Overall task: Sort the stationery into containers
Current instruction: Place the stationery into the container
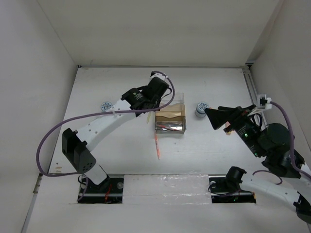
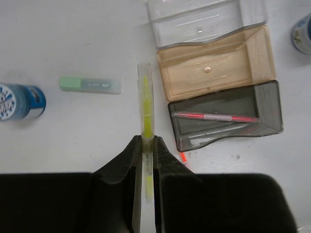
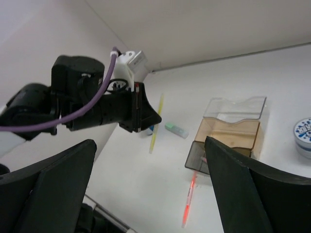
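I am clenching the yellow pen in my left gripper, its long axis lying crosswise to the compartments of the organizer just rightward, toward the tabletop's far edge.

the left fingers pinch a yellow pen near the organizer.

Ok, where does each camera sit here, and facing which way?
Top external: above and behind the bases, looking down on the table; left arm and right arm show.
Left wrist: looks down past its jaws, shut on the yellow pen, at the organizer.
Right wrist: looks across at the left arm, between its open jaws.
Shared: organizer in all three.
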